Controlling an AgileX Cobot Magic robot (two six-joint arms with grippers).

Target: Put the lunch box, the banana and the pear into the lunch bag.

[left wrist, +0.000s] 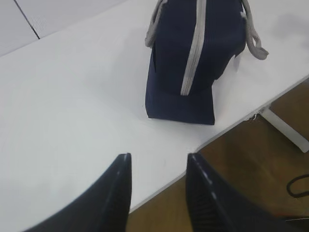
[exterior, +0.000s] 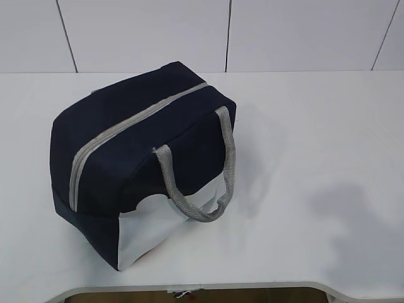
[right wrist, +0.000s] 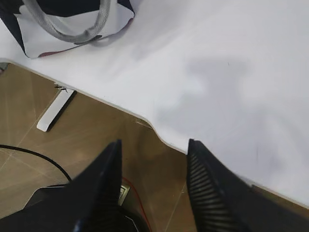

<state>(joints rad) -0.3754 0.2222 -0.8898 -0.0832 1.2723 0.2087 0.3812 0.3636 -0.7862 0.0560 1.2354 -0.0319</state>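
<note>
One lunch bag (exterior: 136,164) stands on the white worktop (exterior: 315,145), left of the middle in the exterior view and close to the near edge; it is the only task item to be seen, and neither lunch box, banana nor pear shows in any view. The bag is navy blue with a white lower side panel (exterior: 158,230), and its grey zipper (exterior: 126,129) runs along the top and down the near-left end, drawn shut over the length that shows. One grey woven handle (exterior: 211,177) droops down the side facing the camera, over the white panel. Neither arm appears in the exterior view. The left pincer (left wrist: 159,166) hangs above the worktop's edge, well apart from the bag's narrow end, its two dark fingers (left wrist: 116,193) spread with nothing between them. The right pincer (right wrist: 154,154) hangs over the wooden floor (right wrist: 96,125) just off the worktop's curved front edge, its ribbed fingers (right wrist: 207,193) likewise parted and empty; the bag's handle and white panel show at the upper left of that view, far from the fingertips. A dark cable (right wrist: 29,157) lies on the floor below.
</note>
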